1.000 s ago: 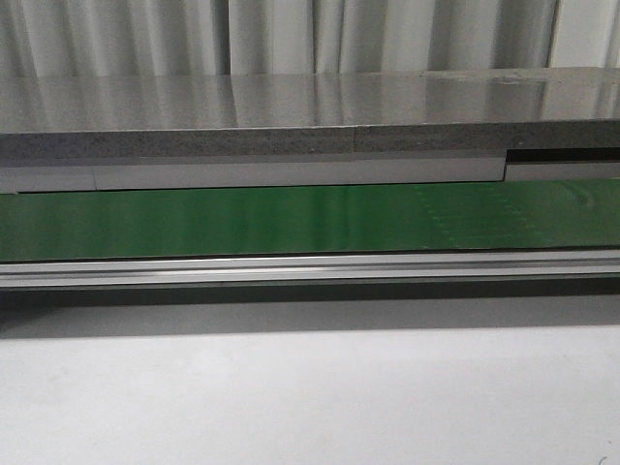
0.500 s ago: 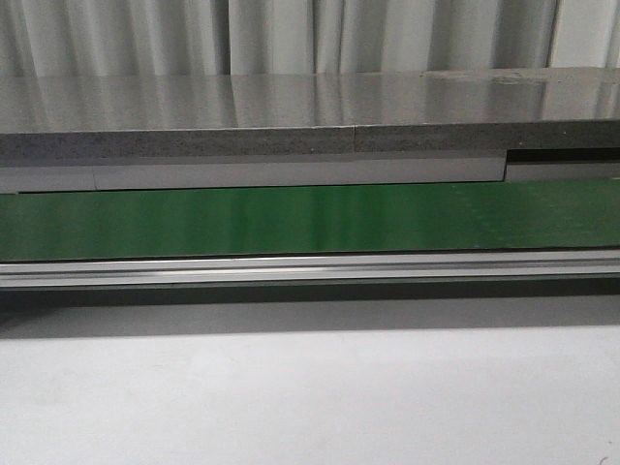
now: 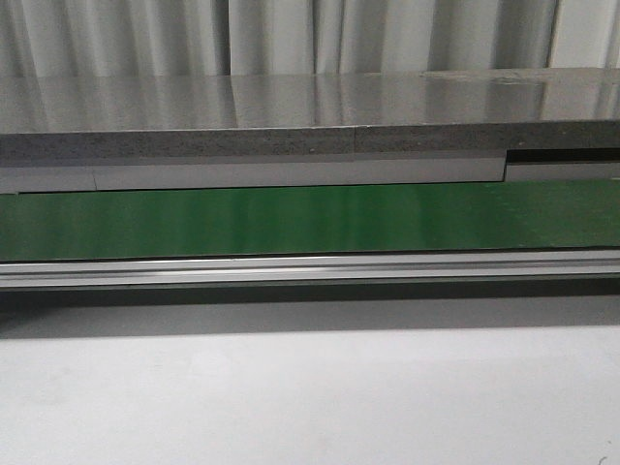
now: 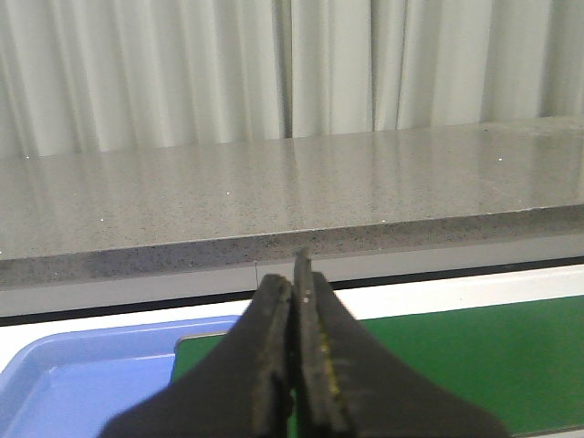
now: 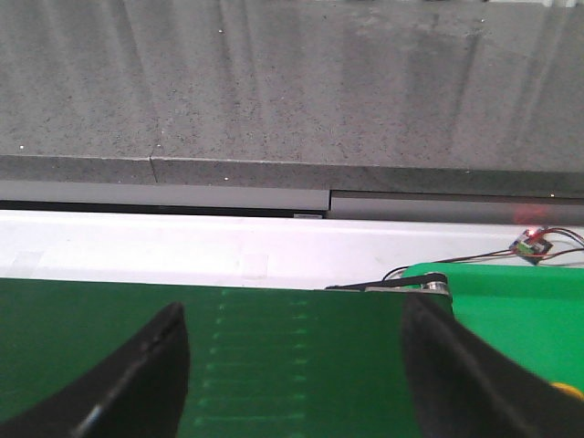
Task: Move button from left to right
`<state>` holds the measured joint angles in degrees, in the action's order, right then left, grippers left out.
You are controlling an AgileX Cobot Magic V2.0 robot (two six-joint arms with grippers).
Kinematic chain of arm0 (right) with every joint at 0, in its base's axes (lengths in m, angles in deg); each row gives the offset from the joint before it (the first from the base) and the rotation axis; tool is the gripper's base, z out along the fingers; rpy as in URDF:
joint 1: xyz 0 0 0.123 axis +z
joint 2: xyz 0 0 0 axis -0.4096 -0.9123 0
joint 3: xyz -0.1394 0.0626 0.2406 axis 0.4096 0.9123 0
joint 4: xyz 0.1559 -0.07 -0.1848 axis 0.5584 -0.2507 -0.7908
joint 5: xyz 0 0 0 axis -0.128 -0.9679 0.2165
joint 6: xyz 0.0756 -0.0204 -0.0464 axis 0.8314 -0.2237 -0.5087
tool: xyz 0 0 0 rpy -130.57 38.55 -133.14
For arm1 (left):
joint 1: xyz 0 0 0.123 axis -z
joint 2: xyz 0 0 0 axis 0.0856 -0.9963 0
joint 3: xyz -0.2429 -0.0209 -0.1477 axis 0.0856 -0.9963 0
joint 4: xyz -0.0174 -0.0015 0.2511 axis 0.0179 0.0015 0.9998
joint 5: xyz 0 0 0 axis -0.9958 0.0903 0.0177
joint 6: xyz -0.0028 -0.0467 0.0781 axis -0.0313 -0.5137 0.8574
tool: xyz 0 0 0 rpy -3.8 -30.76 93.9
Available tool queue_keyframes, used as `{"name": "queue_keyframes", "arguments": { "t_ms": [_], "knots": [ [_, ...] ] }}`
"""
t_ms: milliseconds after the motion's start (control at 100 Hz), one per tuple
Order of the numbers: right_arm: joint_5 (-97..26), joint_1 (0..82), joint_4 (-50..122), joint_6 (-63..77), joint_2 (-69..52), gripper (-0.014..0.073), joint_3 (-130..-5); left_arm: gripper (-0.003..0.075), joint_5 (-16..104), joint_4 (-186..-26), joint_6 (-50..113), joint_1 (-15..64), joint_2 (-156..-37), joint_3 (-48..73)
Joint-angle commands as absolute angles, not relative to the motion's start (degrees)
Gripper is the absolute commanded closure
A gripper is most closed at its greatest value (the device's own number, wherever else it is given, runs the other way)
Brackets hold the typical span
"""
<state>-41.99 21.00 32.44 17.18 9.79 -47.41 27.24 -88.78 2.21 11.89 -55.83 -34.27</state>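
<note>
Nearest you in the left wrist view, the left gripper (image 4: 294, 292) has its black fingers pressed together, nothing between them. Just past it lies a blue tray (image 4: 73, 383), cut off at the frame edge. The right gripper (image 5: 292, 365) is spread wide over the green conveyor belt (image 5: 274, 356); only the finger tips show. A sliver of yellow (image 5: 568, 391) sits at the frame corner, too cropped to identify. You cannot locate the button in any view. Farther off: a small board with a red light (image 5: 532, 241), then the grey stone counter (image 3: 310, 111), then curtains (image 3: 291, 34).
</note>
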Motion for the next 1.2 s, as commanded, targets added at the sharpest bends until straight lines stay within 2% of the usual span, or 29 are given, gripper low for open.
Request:
{"name": "queue_keyframes", "arguments": {
  "t_ms": [0, 180, 300, 690, 1190],
  "knots": [
    [-37.23, 21.2, 32.76, 16.9, 16.02, 0.0093, -44.57, 0.0741, 22.94, -88.95, 1.82, 12.11, -56.07, -32.68],
    [-40.51, 21.2, 32.76, 16.9, 26.93, 0.0101, -37.7, 0.0741, 22.94, -88.95, 1.82, 12.11, -56.07, -32.68],
    [-43.09, 21.2, 32.76, 16.9, 32.04, 0.0167, -34.92, 0.0741, 22.94, -88.95, 1.82, 12.11, -56.07, -32.68],
    [-44.38, 21.2, 32.76, 16.9, 34.25, 0.0662, -34.28, 0.0741, 22.94, -88.95, 1.82, 12.11, -56.07, -32.68],
    [-44.38, 21.2, 32.76, 16.9, 34.25, 0.0661, -34.28, 0.0741, 22.94, -88.95, 1.82, 12.11, -56.07, -32.68]
  ]
}}
